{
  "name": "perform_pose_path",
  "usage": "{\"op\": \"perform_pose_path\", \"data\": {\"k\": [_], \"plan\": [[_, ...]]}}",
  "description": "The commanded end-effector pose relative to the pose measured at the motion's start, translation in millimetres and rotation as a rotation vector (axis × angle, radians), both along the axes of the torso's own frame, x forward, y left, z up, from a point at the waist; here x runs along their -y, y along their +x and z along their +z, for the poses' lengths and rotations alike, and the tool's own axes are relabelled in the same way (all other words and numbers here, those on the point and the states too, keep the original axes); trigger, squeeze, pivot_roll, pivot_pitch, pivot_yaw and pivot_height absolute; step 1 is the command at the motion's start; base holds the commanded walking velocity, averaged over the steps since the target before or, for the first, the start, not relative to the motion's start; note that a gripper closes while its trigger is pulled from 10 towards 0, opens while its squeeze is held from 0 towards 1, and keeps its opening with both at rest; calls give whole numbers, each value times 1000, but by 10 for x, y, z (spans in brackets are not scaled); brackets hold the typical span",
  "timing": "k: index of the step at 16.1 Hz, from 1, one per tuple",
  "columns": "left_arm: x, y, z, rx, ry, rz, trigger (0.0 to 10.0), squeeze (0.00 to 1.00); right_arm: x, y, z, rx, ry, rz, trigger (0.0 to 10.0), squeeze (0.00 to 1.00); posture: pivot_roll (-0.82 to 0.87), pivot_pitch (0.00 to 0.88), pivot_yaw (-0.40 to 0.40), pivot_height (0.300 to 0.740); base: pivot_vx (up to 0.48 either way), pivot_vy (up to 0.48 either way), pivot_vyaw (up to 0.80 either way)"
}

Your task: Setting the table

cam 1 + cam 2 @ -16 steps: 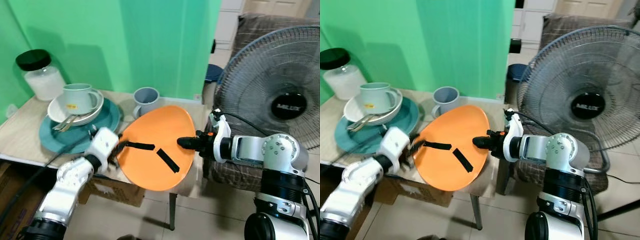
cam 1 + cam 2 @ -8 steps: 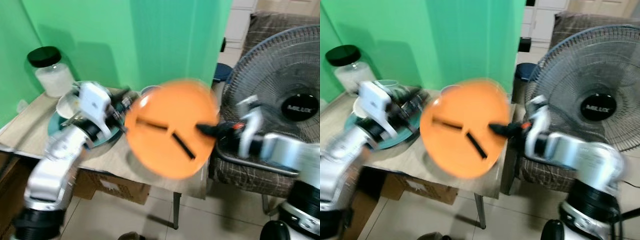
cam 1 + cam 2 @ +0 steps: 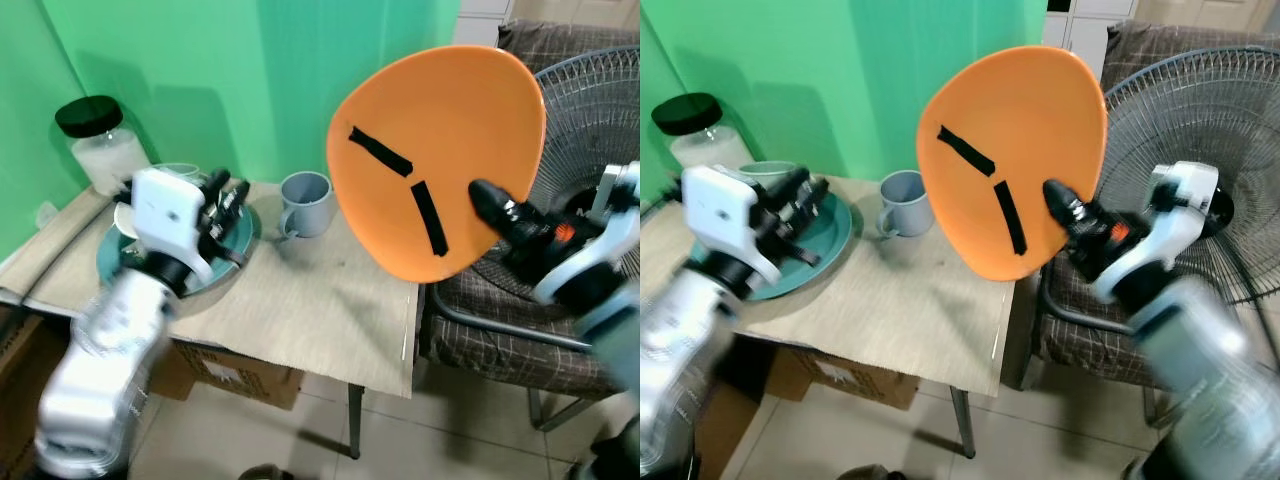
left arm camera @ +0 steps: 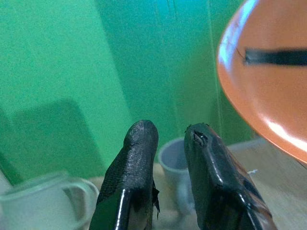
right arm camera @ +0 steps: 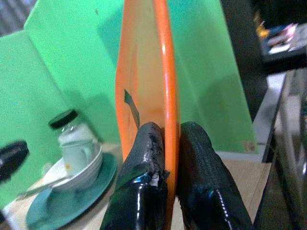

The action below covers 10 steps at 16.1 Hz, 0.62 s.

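1. Orange plate (image 3: 440, 150) pinched at its rim between the jaws of the right gripper (image 5: 165, 158), one black finger on each face, as seen edge-on in the right wrist view.
2. Held upright and high, off the surface (image 3: 310, 310), concave face with two strips of black tape (image 3: 380, 152) turned toward the camera; in front of the standing fan (image 3: 590, 130) and the green backdrop (image 3: 260, 80).
3. Right arm reaching in from the right, gripper pointing up and to the left, above the brown checked chair (image 3: 490, 310); forearm blurred.
4. Left gripper (image 3: 225, 195) raised over the stack of dishes at the left end of the surface, jaws narrow with only a slim gap, nothing between them; left arm bent upward from below, blurred.
5. Stack of dishes: teal plate (image 3: 835, 235) underneath, white bowl (image 5: 72, 175) on it, pale green mug (image 4: 43, 201) in the bowl.
6. Grey-blue mug (image 3: 305, 203) standing upright on the surface near the backdrop, between the stack and the orange plate.
7. Glass jar with black lid (image 3: 95, 145) at the far left, behind the stack.
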<state>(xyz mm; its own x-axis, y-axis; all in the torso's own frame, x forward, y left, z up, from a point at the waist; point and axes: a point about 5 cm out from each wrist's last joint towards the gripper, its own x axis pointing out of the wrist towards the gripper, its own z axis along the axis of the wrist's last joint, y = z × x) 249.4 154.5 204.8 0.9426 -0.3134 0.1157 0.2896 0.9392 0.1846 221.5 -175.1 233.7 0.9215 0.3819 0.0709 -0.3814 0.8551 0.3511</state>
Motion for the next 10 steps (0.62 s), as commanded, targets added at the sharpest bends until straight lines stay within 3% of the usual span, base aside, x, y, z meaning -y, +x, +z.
{"op": "perform_pose_path", "data": {"k": [1,3,4,7,8,9,10], "plan": [[64,-8,-19,-13,-18,18,10000,0,-28,4,65,77,-52,-71,10000,0,-62,0,96,740,0,0,0],[159,-13,-18,13,-26,-12,10000,0,-15,41,3,72,-43,-168,10000,0,-69,0,102,740,0,0,-666],[159,17,-66,-12,-29,7,10000,0,-74,18,-3,68,-3,-162,10000,0,-94,0,118,740,0,0,-781],[221,52,-75,-3,26,4,10000,0,-122,44,16,112,-16,-195,10000,0,-68,0,107,740,0,0,-796],[214,39,-69,-1,28,11,10000,0,-89,80,72,163,-31,-269,10000,0,-63,0,105,740,0,0,-800],[170,44,-78,-7,20,30,10000,0,-10,115,141,213,-40,-420,10000,0,-81,0,114,740,0,0,-800],[148,69,-68,1,-8,54,10000,0,9,123,169,229,-51,-459,10000,0,-91,0,119,740,0,0,-800]]}}
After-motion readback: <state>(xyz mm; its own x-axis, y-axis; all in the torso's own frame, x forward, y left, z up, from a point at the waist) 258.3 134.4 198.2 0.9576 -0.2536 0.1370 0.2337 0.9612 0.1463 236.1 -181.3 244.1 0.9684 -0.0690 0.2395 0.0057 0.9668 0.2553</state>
